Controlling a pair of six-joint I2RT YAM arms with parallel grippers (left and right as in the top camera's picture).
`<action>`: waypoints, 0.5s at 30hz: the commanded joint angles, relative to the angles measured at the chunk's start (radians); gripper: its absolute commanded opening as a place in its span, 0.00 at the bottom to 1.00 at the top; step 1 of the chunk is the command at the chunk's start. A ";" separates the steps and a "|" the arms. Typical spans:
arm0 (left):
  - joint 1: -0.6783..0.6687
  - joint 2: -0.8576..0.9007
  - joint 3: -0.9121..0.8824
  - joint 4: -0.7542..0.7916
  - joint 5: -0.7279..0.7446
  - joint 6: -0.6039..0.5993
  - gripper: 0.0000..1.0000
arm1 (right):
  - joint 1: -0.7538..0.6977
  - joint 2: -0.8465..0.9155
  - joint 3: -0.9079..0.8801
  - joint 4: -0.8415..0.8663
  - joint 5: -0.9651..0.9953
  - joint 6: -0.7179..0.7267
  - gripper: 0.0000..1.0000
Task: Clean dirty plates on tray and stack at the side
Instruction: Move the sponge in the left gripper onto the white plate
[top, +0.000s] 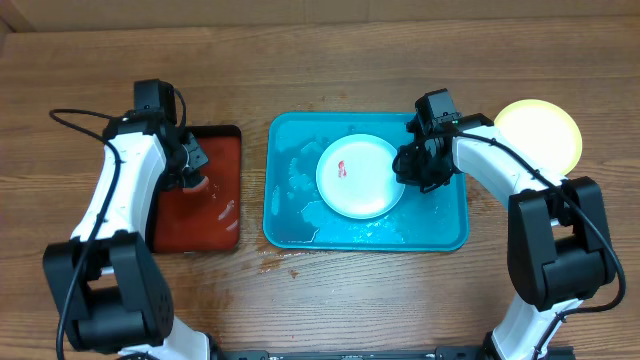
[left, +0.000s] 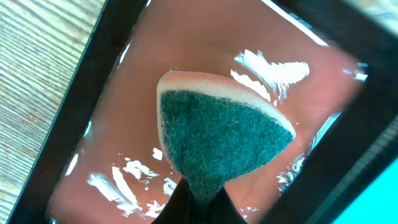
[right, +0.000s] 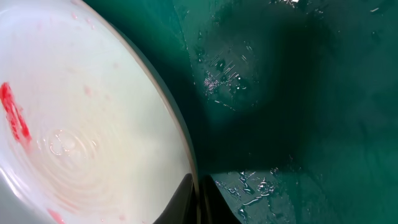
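Observation:
A pale blue-white plate (top: 358, 176) with a red sauce smear lies in the turquoise tray (top: 440, 230). My right gripper (top: 408, 166) is shut on the plate's right rim; the right wrist view shows the rim (right: 180, 137) pinched between the fingers (right: 198, 202) over the wet tray floor (right: 298, 93). A pale yellow-green plate (top: 540, 135) lies on the table at the right. My left gripper (top: 193, 170) is shut on a green-and-orange sponge (left: 217, 134) over the red tray (top: 215, 215). The third plate is not in view.
The red tray with black rim (left: 74, 112) is wet, with water streaks on its floor. The turquoise tray holds water puddles at its left side (top: 295, 185). A black cable (top: 75, 118) loops at the far left of the wooden table.

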 joint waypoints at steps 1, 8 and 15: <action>-0.002 -0.045 0.024 0.009 0.138 0.092 0.04 | 0.018 0.002 0.005 0.013 0.002 -0.036 0.04; -0.038 -0.044 0.024 0.060 0.401 0.226 0.04 | 0.063 0.002 0.005 0.029 0.022 -0.031 0.04; -0.182 -0.042 0.024 0.145 0.400 0.225 0.04 | 0.077 0.002 0.005 0.053 0.021 0.045 0.04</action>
